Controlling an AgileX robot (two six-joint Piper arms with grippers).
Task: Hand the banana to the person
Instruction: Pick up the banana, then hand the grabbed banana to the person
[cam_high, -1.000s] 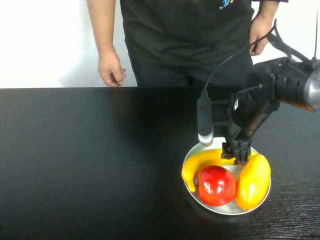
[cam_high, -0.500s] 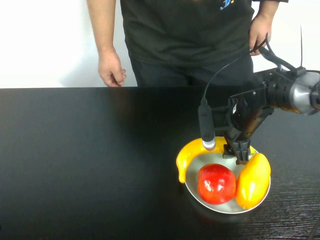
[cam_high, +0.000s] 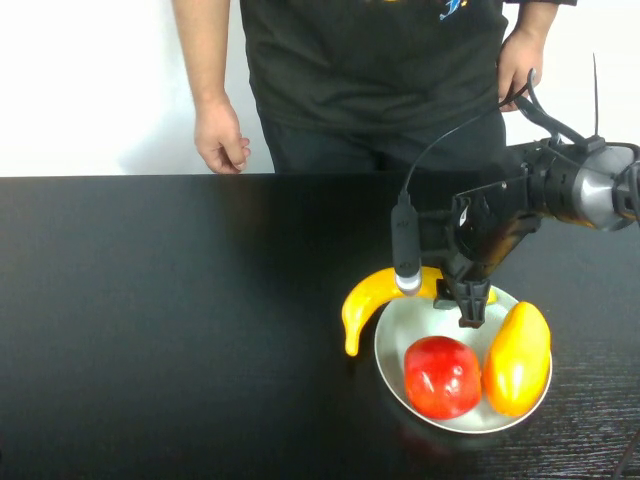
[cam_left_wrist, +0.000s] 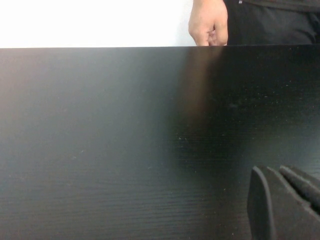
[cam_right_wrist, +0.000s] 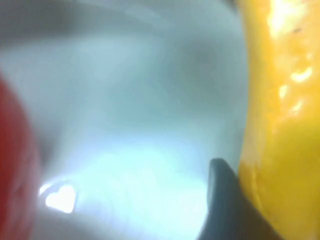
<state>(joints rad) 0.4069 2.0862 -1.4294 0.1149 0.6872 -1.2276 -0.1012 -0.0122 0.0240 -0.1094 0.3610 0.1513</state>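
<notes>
Lifting is the step in hand: the right gripper is clenched on the banana near its stalk end, at the far rim of the plate, and the fruit's long curved body hangs out over the plate's left edge above the black table, its tip pointing down and toward the robot. In the right wrist view a dark finger presses right against yellow skin, with the pale plate floor and a red blur of the apple beyond, so the grip looks firm, though the hold sits far from the banana's middle and the free end may swing. Still on the plate are the apple and a plump yellow-orange fruit, side by side. Next, I judge, the arm needs to raise the banana clear of the rim and carry it across the table's far edge toward the person, whose hand hangs loose by the far left and is not yet held out to receive. The left gripper is parked low over bare table, away from the work; whether it is open I cannot tell.
</notes>
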